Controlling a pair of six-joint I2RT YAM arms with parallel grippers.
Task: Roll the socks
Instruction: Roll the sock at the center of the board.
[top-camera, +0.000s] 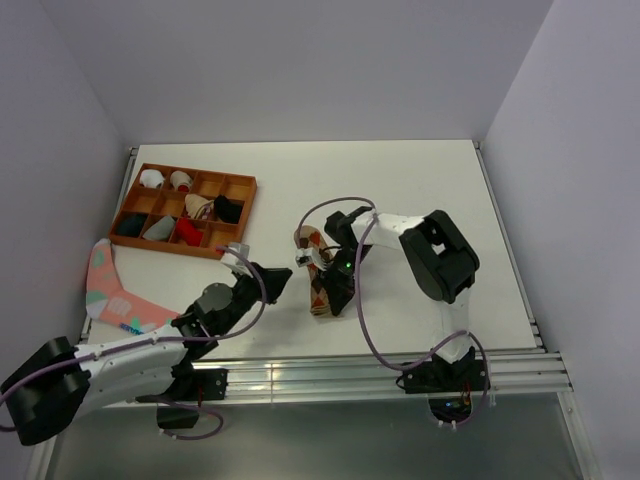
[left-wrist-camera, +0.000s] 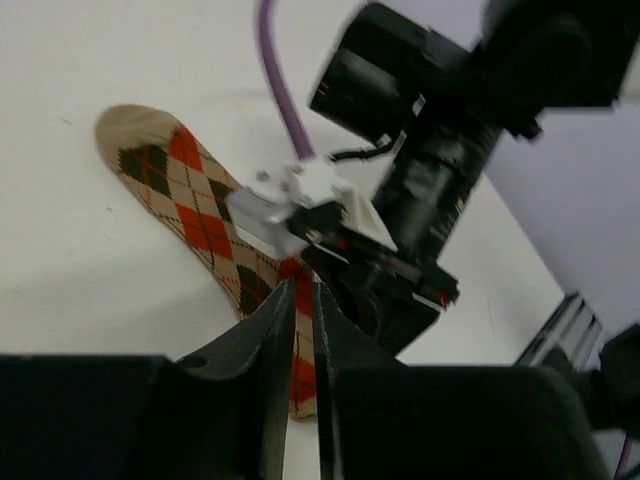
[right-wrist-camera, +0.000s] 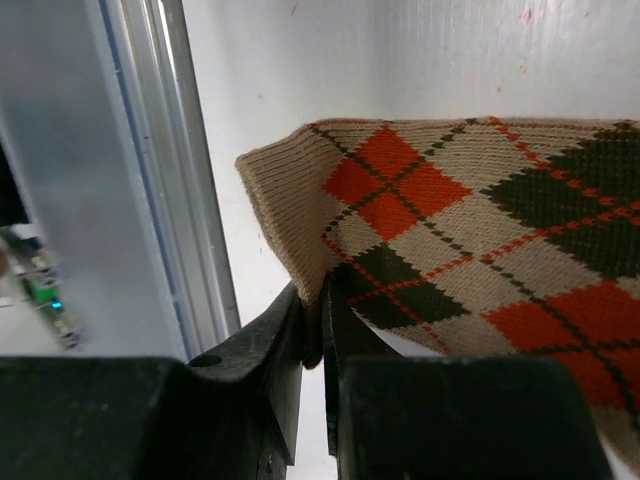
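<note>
Now the argyle sock (right-wrist-camera: 480, 230) is pinched at one edge by the right gripper (right-wrist-camera: 318, 305), its jaws closed on a fold of tan knit that curls down between them. Which end is held cannot be told for certain. The left gripper (left-wrist-camera: 303, 330) is poised just beside it, fingers drawn to a slit, and nothing is held there.

The step in hand is judged to be the first turn of the roll. It is best done low and slow. The pinched edge should be carried over onto the sock's own body so the fold is kept tight. The far end would be well pinned by the left gripper, or the whole sock may simply be dragged along. A shallow bite on thin knit can be lost, so tension should be kept gentle.

The sock is soft, flat and limp, tan-brown with orange-red and dark olive diamonds crossed by thin red lines. It is spread on the white table (top-camera: 400, 190) between the two arms, well apart from the tray (top-camera: 197, 171).
</note>
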